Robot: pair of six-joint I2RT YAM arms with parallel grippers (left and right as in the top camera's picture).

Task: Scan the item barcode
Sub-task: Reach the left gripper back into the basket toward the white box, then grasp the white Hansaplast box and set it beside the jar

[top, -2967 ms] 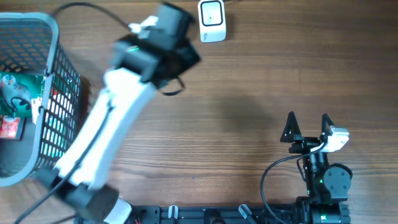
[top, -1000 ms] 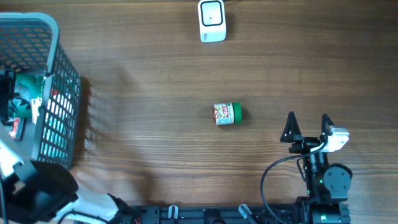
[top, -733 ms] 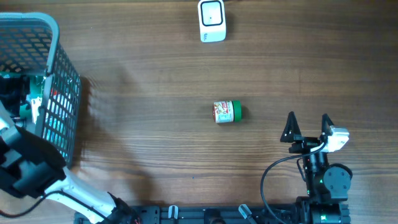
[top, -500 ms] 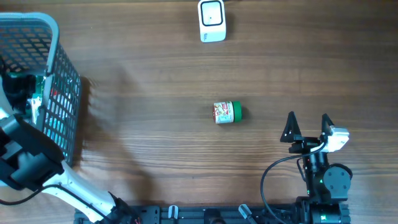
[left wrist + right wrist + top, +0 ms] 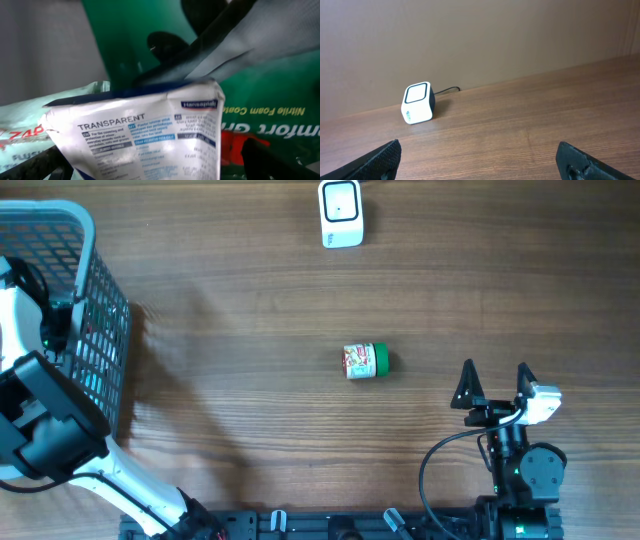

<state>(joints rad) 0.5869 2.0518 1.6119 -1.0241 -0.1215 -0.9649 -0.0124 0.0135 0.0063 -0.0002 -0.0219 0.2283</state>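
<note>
My left arm (image 5: 40,410) reaches down into the grey mesh basket (image 5: 100,350) at the table's left edge. In the left wrist view my left gripper (image 5: 160,167) is open, its dark fingertips (image 5: 47,167) wide apart on either side of a white and blue plaster packet (image 5: 145,135) printed "TRANSPARENT". The packet lies on green packaging (image 5: 280,110), and nothing grips it. A small jar with a green lid (image 5: 365,361) lies on its side mid-table. The white scanner (image 5: 341,213) stands at the far edge, also seen as the scanner (image 5: 418,103). My right gripper (image 5: 495,380) rests open near the front right, holding nothing.
The basket holds several packets, among them a red one (image 5: 232,150) and a pale one (image 5: 25,135). The scanner's cable (image 5: 447,90) runs back toward the wall. Bare wood lies between the jar and the basket.
Three seconds ago the left arm was over the table near the scanner. It has since swung into the basket and moved a little toward the near side. The jar has since come to lie mid-table, and the right arm stayed still.
</note>
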